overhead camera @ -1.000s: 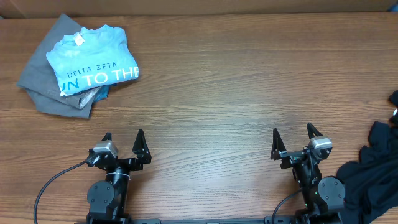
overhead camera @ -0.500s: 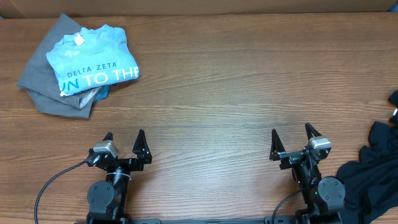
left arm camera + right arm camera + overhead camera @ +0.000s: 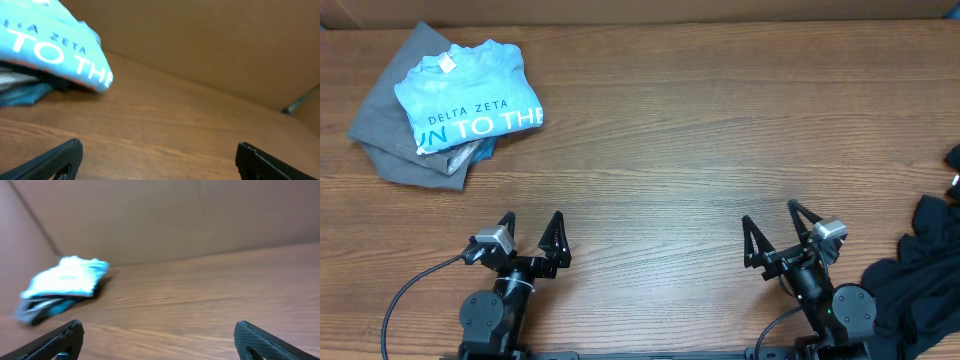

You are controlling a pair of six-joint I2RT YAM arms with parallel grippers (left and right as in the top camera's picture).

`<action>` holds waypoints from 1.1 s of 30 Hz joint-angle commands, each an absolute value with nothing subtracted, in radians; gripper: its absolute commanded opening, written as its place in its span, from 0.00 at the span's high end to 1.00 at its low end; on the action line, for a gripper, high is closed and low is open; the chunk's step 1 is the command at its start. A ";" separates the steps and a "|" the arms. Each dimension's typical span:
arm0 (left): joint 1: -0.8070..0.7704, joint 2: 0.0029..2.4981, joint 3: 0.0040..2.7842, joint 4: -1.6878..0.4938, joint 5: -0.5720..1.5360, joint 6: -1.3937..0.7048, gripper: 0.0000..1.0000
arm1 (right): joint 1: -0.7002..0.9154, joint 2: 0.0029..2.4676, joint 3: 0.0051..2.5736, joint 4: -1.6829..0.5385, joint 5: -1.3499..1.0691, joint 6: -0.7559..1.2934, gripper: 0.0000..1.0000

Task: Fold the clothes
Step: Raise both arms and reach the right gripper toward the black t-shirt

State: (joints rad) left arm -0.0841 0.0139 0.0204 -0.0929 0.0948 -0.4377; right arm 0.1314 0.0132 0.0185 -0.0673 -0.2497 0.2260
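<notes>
At the right edge of your woodgrain table [image 3: 670,130], the soft black shirt [image 3: 920,280] lay crumpled; your left claw [image 3: 531,217] and right claw [image 3: 770,213] stood spread, empty.

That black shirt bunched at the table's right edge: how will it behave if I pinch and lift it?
The black shirt lies crumpled in soft folds, so it will probably droop and trail rather than hold shape. It runs past the picture's edge, so unseen fabric may drag along. It looks thin, so likely light.
</notes>
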 commanded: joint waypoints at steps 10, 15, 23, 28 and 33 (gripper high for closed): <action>-0.079 0.270 0.552 -0.490 0.033 -0.371 0.00 | 0.129 0.240 0.317 -0.301 -0.311 0.341 0.00; -0.079 0.546 0.800 -0.653 0.033 -0.351 0.00 | 0.129 0.532 0.541 -0.419 -0.308 0.341 0.00; -0.079 0.937 1.183 -0.955 0.040 -0.350 0.00 | 0.128 1.015 1.034 -0.771 -0.304 0.212 0.00; -0.079 1.068 1.276 -1.023 0.047 -0.336 0.00 | 0.128 1.244 1.286 -0.939 -0.304 0.148 0.00; -0.079 1.116 1.277 -1.034 0.133 -0.336 0.00 | 0.110 1.337 1.324 -0.960 -0.147 0.188 0.00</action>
State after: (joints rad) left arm -0.0841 1.0969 1.2510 -1.0271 0.0753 -0.3618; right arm 0.1303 1.3067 1.2964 -0.9474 -0.2657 0.1795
